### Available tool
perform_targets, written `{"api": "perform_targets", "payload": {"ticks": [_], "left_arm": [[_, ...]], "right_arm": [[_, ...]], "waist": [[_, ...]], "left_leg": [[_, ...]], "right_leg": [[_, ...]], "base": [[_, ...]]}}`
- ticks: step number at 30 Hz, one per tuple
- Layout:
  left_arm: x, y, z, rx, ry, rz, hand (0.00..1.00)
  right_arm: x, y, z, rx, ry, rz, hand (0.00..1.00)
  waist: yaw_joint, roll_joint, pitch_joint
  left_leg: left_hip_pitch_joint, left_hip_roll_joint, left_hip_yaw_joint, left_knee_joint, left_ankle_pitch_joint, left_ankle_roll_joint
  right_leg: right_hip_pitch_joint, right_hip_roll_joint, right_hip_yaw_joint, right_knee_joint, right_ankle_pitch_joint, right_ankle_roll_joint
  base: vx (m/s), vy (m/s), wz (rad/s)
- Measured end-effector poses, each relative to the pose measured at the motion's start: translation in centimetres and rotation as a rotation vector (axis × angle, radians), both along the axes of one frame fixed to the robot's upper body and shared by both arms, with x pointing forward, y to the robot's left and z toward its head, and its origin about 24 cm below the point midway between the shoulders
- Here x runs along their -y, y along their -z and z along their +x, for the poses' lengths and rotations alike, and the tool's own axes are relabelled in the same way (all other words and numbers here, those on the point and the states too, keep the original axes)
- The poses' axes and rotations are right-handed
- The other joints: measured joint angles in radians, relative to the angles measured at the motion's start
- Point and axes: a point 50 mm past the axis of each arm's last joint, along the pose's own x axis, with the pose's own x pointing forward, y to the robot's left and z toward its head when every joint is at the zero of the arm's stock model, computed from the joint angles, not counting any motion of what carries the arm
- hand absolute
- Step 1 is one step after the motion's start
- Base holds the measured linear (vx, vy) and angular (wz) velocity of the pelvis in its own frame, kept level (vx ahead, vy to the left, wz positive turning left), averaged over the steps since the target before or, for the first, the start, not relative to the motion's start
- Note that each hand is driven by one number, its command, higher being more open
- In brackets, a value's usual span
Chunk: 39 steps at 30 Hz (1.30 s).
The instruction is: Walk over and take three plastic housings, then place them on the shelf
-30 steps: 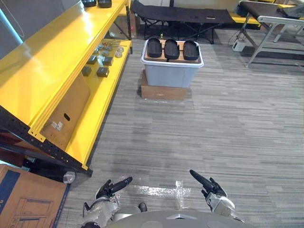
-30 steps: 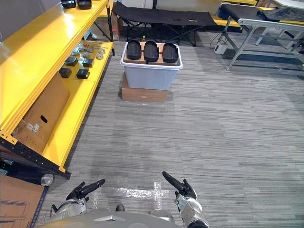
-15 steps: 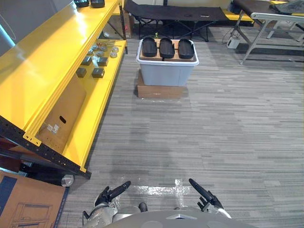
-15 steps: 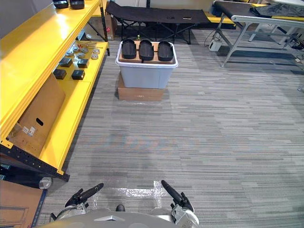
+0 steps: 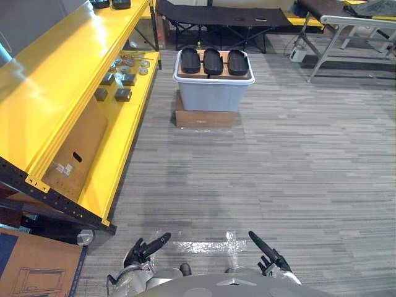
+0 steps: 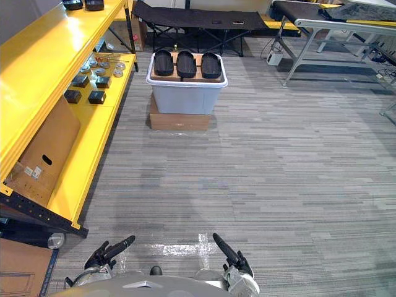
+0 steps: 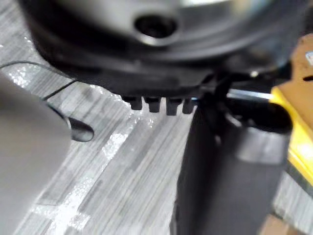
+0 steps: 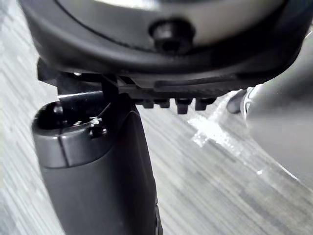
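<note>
Three plastic housings (image 5: 213, 61) lie side by side on top of a grey bin (image 5: 213, 96). They are black and long (a bit like little boats). The bin sits on a flat cardboard box (image 5: 204, 119) on the floor, far from the robot. A big yellow shelf (image 5: 55, 80) runs along the robot's left side, just beside the bin. Some small dark parts (image 5: 122, 94) sit on its lower level. The left hand (image 5: 145, 247) is low, close to the robot, with its fingers straight and nothing in it. The right hand (image 5: 266, 250) is low too, fingers straight and empty. Shiny tape (image 5: 204, 246) is stuck on the floor between the hands.
</note>
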Motion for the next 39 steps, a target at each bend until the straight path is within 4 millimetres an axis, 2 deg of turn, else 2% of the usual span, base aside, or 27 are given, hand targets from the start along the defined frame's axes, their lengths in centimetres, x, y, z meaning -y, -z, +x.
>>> {"api": "perform_targets", "payload": {"ticks": [1,4,6,9,10,13,14,15,16,17,18,19,20,21,23,26,28,29,30,31,32,33,34,36,37,38,39], "left_arm": [[0.1,-0.4,0.7,0.033,0.024,-0.007,1.00],[0.0,-0.6,0.8,0.027,0.063,-0.012,1.00],[0.0,-0.5,0.7,0.007,0.089,-0.003,1.00],[0.0,-0.5,0.7,0.009,0.100,-0.007,1.00],[0.3,-0.5,0.8,0.008,0.111,-0.010,1.00],[0.6,-0.4,0.8,0.003,0.115,-0.020,1.00],[0.6,-0.3,0.8,-0.001,0.114,-0.020,1.00],[0.8,-0.1,0.5,-0.023,0.106,-0.024,1.00],[0.8,0.1,0.3,-0.032,0.100,-0.027,1.00],[0.5,0.5,-0.6,-0.075,0.082,-0.025,1.00],[0.3,0.5,-0.3,-0.074,0.051,-0.022,1.00],[0.3,0.4,0.1,-0.066,0.044,-0.024,1.00],[0.2,0.3,0.6,-0.046,0.006,-0.034,1.00],[0.0,0.3,0.6,-0.050,-0.020,-0.035,1.00],[0.1,0.5,0.3,-0.058,-0.060,-0.056,1.00],[0.6,0.7,-0.2,-0.061,-0.092,-0.086,1.00],[0.2,0.7,-0.5,-0.048,-0.154,-0.105,1.00],[0.1,0.8,-0.8,-0.055,-0.162,-0.105,1.00],[0.0,1.2,-2.3,-0.095,-0.173,-0.103,1.00],[-0.2,1.5,-3.4,-0.121,-0.194,-0.109,1.00],[-0.4,1.5,-3.8,-0.126,-0.206,-0.108,1.00],[-1.1,1.4,-3.7,-0.106,-0.212,-0.087,1.00],[-1.6,1.3,-3.8,-0.109,-0.186,-0.060,1.00],[-2.0,1.2,-3.4,-0.113,-0.163,-0.029,1.00],[-2.1,1.2,-3.1,-0.117,-0.136,0.000,1.00],[-2.2,1.1,-3.0,-0.124,-0.090,0.032,1.00],[-2.0,1.1,-2.8,-0.125,-0.067,0.037,1.00]], "right_arm": [[0.5,-0.2,0.4,0.014,0.064,-0.001,1.00],[0.9,-0.5,0.8,0.048,0.092,-0.015,1.00],[1.0,-0.5,0.5,0.048,0.088,-0.019,1.00],[0.9,-0.4,0.0,0.046,0.080,-0.016,1.00],[0.9,-0.3,-0.5,0.042,0.077,-0.020,1.00],[1.0,-0.1,-2.1,0.023,0.062,-0.030,1.00],[1.0,0.1,-2.7,0.010,0.074,-0.024,1.00],[1.0,0.2,-3.3,-0.007,0.083,-0.019,1.00],[0.9,0.3,-3.4,-0.011,0.083,-0.018,1.00],[0.7,0.4,-3.4,-0.016,0.062,-0.017,1.00],[0.7,0.3,-3.1,-0.006,0.029,-0.025,1.00],[1.0,0.2,-2.8,0.003,0.009,-0.038,1.00],[1.6,0.0,-2.4,0.011,-0.009,-0.057,1.00],[2.2,-0.1,-2.1,0.015,-0.034,-0.086,1.00],[2.9,-0.4,-1.6,0.042,-0.036,-0.124,1.00],[3.8,-1.7,1.3,0.146,-0.065,-0.190,1.00],[4.0,-2.6,3.3,0.210,-0.118,-0.236,1.00],[4.1,-2.7,3.4,0.212,-0.127,-0.244,1.00],[3.5,-2.7,3.8,0.213,-0.161,-0.237,1.00],[2.6,-2.4,3.6,0.206,-0.189,-0.219,1.00],[2.2,-2.3,3.5,0.202,-0.201,-0.208,1.00],[1.6,-2.1,3.4,0.192,-0.227,-0.192,1.00],[1.2,-1.9,3.2,0.176,-0.250,-0.178,1.00],[0.9,-1.9,3.6,0.181,-0.269,-0.172,1.00],[0.6,-2.0,4.2,0.185,-0.286,-0.167,1.00],[0.0,-1.8,4.2,0.177,-0.307,-0.156,1.00],[-0.3,-1.6,3.9,0.164,-0.320,-0.147,1.00]], "waist": [[0.013,0.003,0.009],[0.013,-0.001,0.032],[0.008,0.000,0.035],[-0.008,0.000,0.035],[-0.010,0.002,0.037],[-0.013,0.002,0.038],[-0.016,0.004,0.036],[-0.028,0.025,0.024],[-0.030,0.031,0.018],[-0.032,0.032,-0.001],[-0.037,0.043,0.001],[-0.036,0.056,0.007],[-0.031,0.077,0.024],[-0.030,0.083,0.035],[-0.017,0.082,0.041],[0.020,0.078,0.048],[0.047,0.082,0.074],[0.055,0.089,0.078],[0.065,0.094,0.081],[0.071,0.081,0.079],[0.073,0.065,0.076],[0.074,0.036,0.070],[0.086,0.002,0.064],[0.086,-0.009,0.068],[0.077,-0.008,0.068],[0.060,-0.001,0.073],[0.056,0.011,0.079]], "left_leg": [[-0.019,0.002,0.014,0.044,-0.026,0.009],[-0.007,0.000,0.014,0.108,-0.075,0.032],[0.007,0.014,0.012,0.126,-0.092,0.018],[0.007,0.034,0.011,0.155,-0.125,-0.004],[0.014,0.038,0.007,0.172,-0.143,-0.011],[0.039,0.043,-0.017,0.208,-0.203,-0.038],[0.045,0.055,-0.035,0.238,-0.246,-0.063],[0.052,0.095,-0.053,0.278,-0.298,-0.101],[0.051,0.108,-0.057,0.287,-0.305,-0.110],[0.010,0.145,-0.047,0.406,-0.316,-0.129],[-0.096,0.198,-0.002,0.632,-0.300,-0.154],[-0.149,0.240,0.024,0.757,-0.279,-0.171],[-0.229,0.319,0.064,0.958,-0.261,-0.165],[-0.262,0.341,0.072,1.027,-0.264,-0.162],[-0.286,0.315,0.076,0.975,-0.266,-0.160],[-0.376,0.215,0.031,0.643,-0.240,-0.159],[-0.404,0.156,-0.045,0.327,-0.100,-0.171],[-0.403,0.160,-0.057,0.288,-0.080,-0.173],[-0.395,0.166,-0.065,0.288,-0.039,-0.147],[-0.389,0.155,-0.057,0.332,-0.006,-0.108],[-0.397,0.145,-0.048,0.362,-0.008,-0.101],[-0.420,0.123,-0.033,0.436,-0.037,-0.061],[-0.418,0.094,-0.010,0.479,-0.072,0.001],[-0.395,0.074,0.014,0.491,-0.102,0.034],[-0.364,0.064,0.020,0.483,-0.120,0.048],[-0.301,0.060,0.022,0.467,-0.133,0.060],[-0.235,0.069,0.025,0.443,-0.141,0.062]], "right_leg": [[-0.110,-0.039,-0.003,0.213,-0.002,0.001],[-0.258,-0.111,-0.030,0.510,0.000,-0.039],[-0.278,-0.102,-0.052,0.455,-0.022,-0.029],[-0.279,-0.028,-0.053,0.156,0.004,-0.006],[-0.278,-0.006,-0.045,0.088,0.027,-0.019],[-0.267,0.010,-0.044,0.079,0.044,-0.057],[-0.253,0.019,-0.048,0.092,0.034,-0.076],[-0.236,0.043,-0.066,0.116,0.045,-0.094],[-0.229,0.052,-0.076,0.112,0.048,-0.099],[-0.201,0.074,-0.102,0.099,0.043,-0.126],[-0.175,0.091,-0.126,0.075,0.039,-0.140],[-0.150,0.107,-0.137,0.052,0.040,-0.148],[-0.083,0.142,-0.149,-0.005,0.044,-0.162],[-0.003,0.152,-0.154,-0.055,0.045,-0.164],[0.076,0.145,-0.147,-0.108,0.045,-0.163],[0.121,0.122,-0.107,-0.165,0.044,-0.162],[0.145,0.116,-0.068,-0.182,0.020,-0.128],[0.153,0.122,-0.056,-0.183,0.002,-0.117],[0.171,0.123,-0.026,-0.145,-0.049,-0.099],[0.183,0.103,0.007,-0.107,-0.094,-0.084],[0.183,0.091,0.019,-0.092,-0.116,-0.079],[0.179,0.068,0.036,-0.067,-0.174,-0.077],[0.159,0.008,0.040,0.023,-0.218,-0.091],[0.065,-0.050,0.038,0.275,-0.216,-0.060],[-0.003,-0.094,0.028,0.443,-0.151,-0.037],[-0.053,-0.137,0.008,0.584,-0.142,-0.047],[-0.069,-0.141,-0.021,0.591,-0.165,-0.061]], "base": [[0.00,0.070,-0.11],[0.06,0.072,-0.09],[0.17,0.071,0.02],[0.29,0.016,0.03],[0.31,-0.039,0.06],[0.31,-0.118,0.23],[0.36,-0.207,0.47],[0.37,-0.226,0.43],[0.44,-0.231,0.41],[0.52,-0.307,0.33],[0.52,-0.300,0.37],[0.40,-0.259,0.29],[0.43,-0.214,0.21],[0.34,-0.167,0.13],[0.34,-0.145,-0.12],[0.32,-0.005,-0.41],[0.25,0.144,-0.46],[0.27,0.243,-0.59],[0.34,0.300,-0.57],[0.33,0.266,-0.53],[0.38,0.242,-0.23],[0.40,0.214,-0.17],[0.41,0.206,-0.23],[0.38,0.178,-0.31],[0.43,0.196,-0.13],[0.45,0.177,-0.05],[0.47,0.149,0.01]]}}
